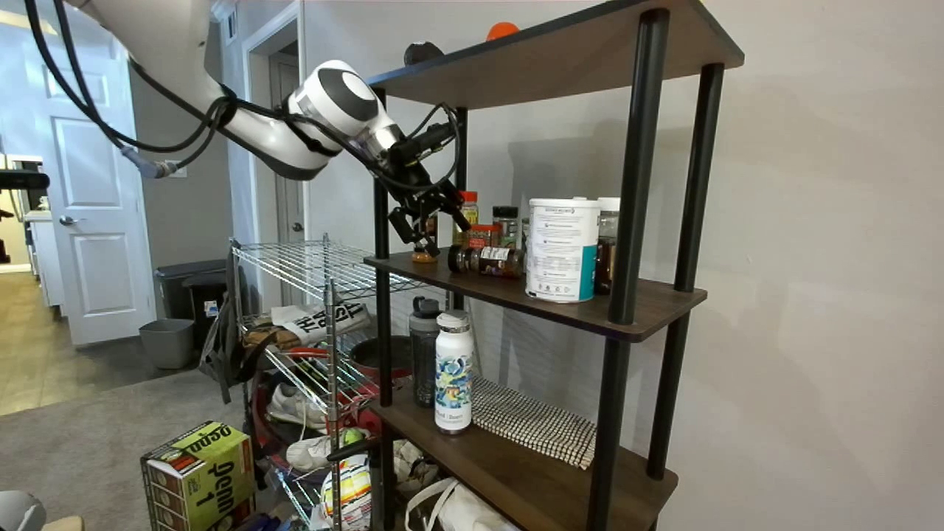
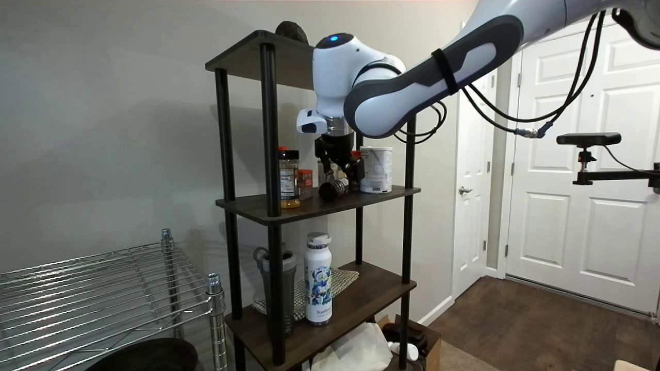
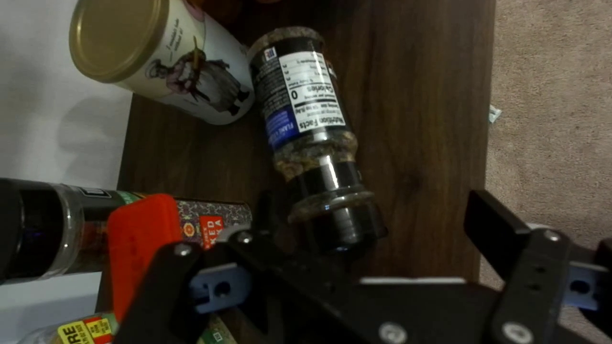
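**Spread hand [image 1: 443,231] hangs over fallen-flat jar [image 3: 306,105]**

My fingers [image 3: 493,224] stand far apart, clasping nothing, above the middle shelf [image 3: 420,119] of a tall dark rack. Just below me the jar lies on its side, black cap toward my hand, base pointing away, its Nutrition Facts panel upside down in the wrist view. There the cap appears between my fingers, nearer one than the other and partly hidden by my own frame; whether I touch it, I cannot tell.

On the wall side of my hand, close by, are a red-lidded tin [image 3: 143,239] and an upright black-capped container [image 3: 38,234]. Farther out from me, a gold-lidded can [image 3: 181,62] stands right beside the jar's labelled body. In both exterior views a large white canister [image 1: 557,251] stands near my hand, past the jar; on my opposite side is an amber-bottomed seasoning bottle [image 2: 289,178].

Beneath my hand, the next shelf down [image 1: 560,494] carries a patterned white bottle [image 1: 453,372], a dark tumbler [image 1: 425,350] and a checked cloth [image 1: 535,420]. Overhead, the top shelf [image 1: 560,66] bears a dark rounded object [image 1: 422,51] and something orange [image 1: 503,29]. On the side of my hand away from the wall, carpet [image 3: 550,119] shows beyond the shelf's edge.
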You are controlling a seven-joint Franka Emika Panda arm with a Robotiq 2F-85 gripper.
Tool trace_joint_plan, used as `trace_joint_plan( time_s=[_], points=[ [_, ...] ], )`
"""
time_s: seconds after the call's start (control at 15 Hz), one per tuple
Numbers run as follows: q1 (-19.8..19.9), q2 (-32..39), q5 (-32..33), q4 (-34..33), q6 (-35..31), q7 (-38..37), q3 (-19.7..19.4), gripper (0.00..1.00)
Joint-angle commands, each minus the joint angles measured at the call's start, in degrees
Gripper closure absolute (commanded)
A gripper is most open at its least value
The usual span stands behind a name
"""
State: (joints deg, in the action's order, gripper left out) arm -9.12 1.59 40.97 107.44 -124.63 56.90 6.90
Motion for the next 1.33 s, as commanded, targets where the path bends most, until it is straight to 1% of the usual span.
trace_joint_plan(
  time_s=[0.0,0.07,0.2,1.27],
  points=[
    [0.67,0.81,-0.54,-0.15,-3.39,-0.45,0.24,0.0],
    [0.41,0.23,-0.15,-0.13,-0.99,0.03,0.44,0.0],
    [0.42,0.55,-0.19,-0.13,-1.82,0.02,0.41,0.0],
    [0.52,0.64,-0.26,-0.11,-2.46,0.08,0.33,0.0]
  ],
)
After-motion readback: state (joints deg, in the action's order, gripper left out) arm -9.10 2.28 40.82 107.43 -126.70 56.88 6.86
